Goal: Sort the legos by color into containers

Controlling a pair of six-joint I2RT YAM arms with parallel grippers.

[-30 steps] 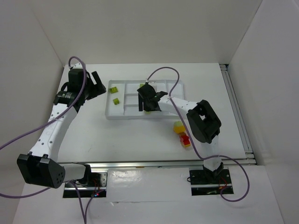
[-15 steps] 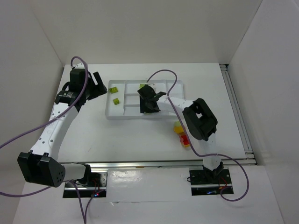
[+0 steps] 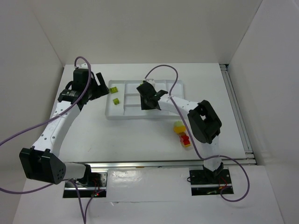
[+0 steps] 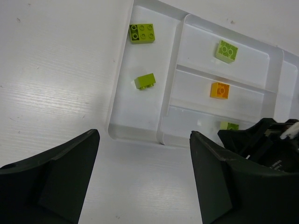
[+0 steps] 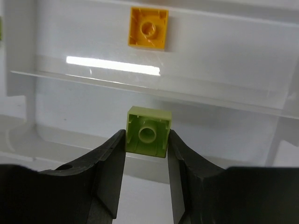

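White tray (image 4: 138, 112): flat on the table, low ridges cutting it into sections.
Long left section: two in here, far lime brick (image 4: 141, 33) up at the end and mid lime brick (image 4: 145, 81) halfway along, well apart.
Far short section: pale brick (image 4: 226, 50), all alone.
Middle strip: orange brick (image 4: 219, 90), hollow side up in the right wrist view.
Near strip: and here is the action, held brick (image 5: 148, 123), lime, sitting right over this strip, one ridge away from the orange one. Whether it touches the floor, cannot tell.
Right claw (image 5: 146, 140): narrow, both fingers pressed on the held brick's sides, its hollow face turned to the wrist camera.
Left claw (image 4: 145, 140): spread wide, gripping nothing, hovering over the table with the tray's near left corner framed between its fingers.
Loose pieces: yellow brick (image 3: 178, 126) and red brick (image 3: 185, 139) on the table in front of the tray's right end, beside the right arm.
Table (image 3: 117, 140): white, faint grain, metal rail (image 3: 236, 112) down its right edge.
Room: plain white walls (image 3: 154, 28) on three sides, a purple cable (image 3: 163, 70) looping off each arm.
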